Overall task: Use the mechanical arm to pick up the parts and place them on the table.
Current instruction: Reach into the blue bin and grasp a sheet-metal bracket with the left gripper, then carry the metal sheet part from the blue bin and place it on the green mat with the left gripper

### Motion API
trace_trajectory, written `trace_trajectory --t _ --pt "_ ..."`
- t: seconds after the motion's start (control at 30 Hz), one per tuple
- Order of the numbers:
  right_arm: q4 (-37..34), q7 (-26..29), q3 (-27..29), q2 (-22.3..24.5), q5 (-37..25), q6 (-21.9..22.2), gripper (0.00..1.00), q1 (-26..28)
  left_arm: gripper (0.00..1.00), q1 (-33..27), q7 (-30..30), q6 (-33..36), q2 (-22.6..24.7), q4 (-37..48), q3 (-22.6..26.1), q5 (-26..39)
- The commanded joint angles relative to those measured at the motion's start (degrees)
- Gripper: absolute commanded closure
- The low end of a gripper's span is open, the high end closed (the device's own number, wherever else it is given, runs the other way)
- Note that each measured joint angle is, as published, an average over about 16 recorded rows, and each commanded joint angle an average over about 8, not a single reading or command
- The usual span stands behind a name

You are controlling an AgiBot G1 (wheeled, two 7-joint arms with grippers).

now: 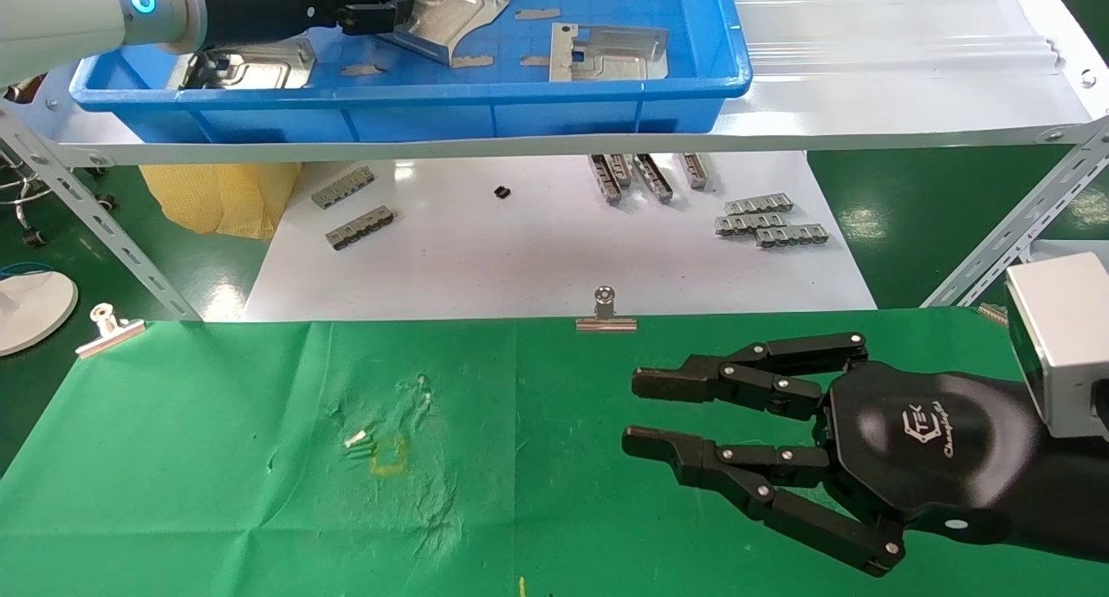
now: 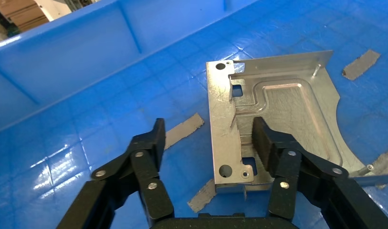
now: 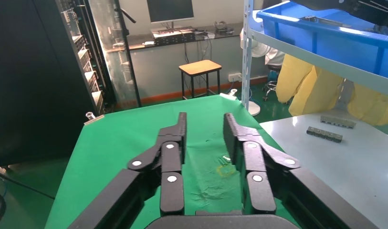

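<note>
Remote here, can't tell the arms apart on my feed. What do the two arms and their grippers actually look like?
Both look alike. The right gripper has black jointed link fingers with silver rivets on a black hexagonal palm with a white logo, and a silver box at the wrist. The left gripper has the same black riveted links; its arm is light grey with a glowing blue ring.

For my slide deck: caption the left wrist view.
Left gripper open astride a stamped metal plate in the blue tray.

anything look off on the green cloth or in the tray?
Yes, on the table: its green cloth is scuffed and wrinkled at mid-left, with a yellowish stain and small white flecks. In the blue tray, grey tape strips lie scattered among the parts. The left gripper is open around one; the right gripper hovers slightly open.
</note>
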Motion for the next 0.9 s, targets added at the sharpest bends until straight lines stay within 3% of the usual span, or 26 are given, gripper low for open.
trace_trajectory --t 0.03,0.6,0.9 --pt "0.0 0.0 0.0 0.0 0.0 0.0 0.0 0.0 1.0 0.2 -0.3 -0.7 0.2 0.3 0.0 0.0" --pt "0.0 0.0 0.0 0.0 0.0 0.0 0.0 0.0 1.0 1.2 -0.3 -1.2 -0.2 -1.2 -1.9 -2.8" --pt "0.0 0.0 0.0 0.0 0.0 0.0 0.0 0.0 1.0 0.2 4.2 5.2 -3.6 -4.3 -5.2 -7.5"
